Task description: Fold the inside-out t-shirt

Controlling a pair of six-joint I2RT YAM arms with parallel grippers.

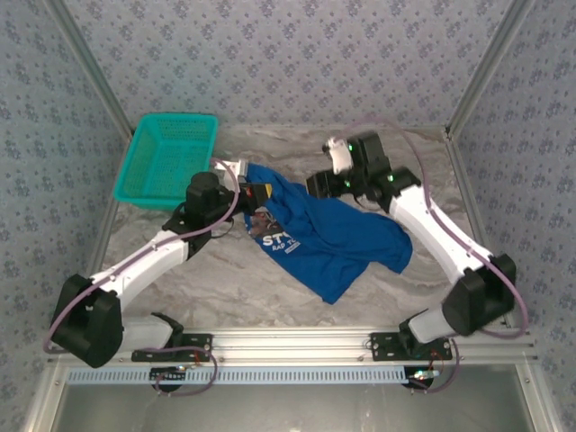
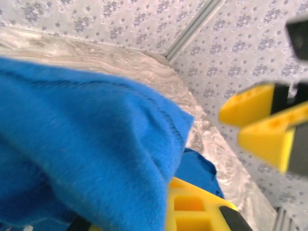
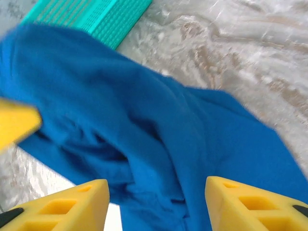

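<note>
Relying on a single pinch: inside-out t-shirt [image 1: 328, 241] rumpled mid-table, upper hem raised in the left gripper [image 1: 255, 192], clamped together on the cloth. Beside it, nearer the far edge, right gripper [image 1: 317, 184] with fingers [image 3: 72, 204] spread apart above a fold, gripping nothing. Likely trouble from here: thin hem sliding out of the shut pads if pulled hard against the drag of the rest across the table [image 1: 207, 288]; closing the right on two layers at once and locking in a twisted, lopsided fold; sweeping a sleeve against the basket [image 1: 166, 157] at the far-left corner. Soft royal-blue cotton, fuzzy nap, limp heavy drape, stitched seam [image 2: 166, 113] along one edge, pale print [image 1: 274, 241] toward the left side. Hard yellow wedge-shaped fingers with hollow pockets. Rigid teal plastic mesh, rectangular, flared walls. Smooth grey-veined, stone-look top, probably slippery under cloth.
</note>
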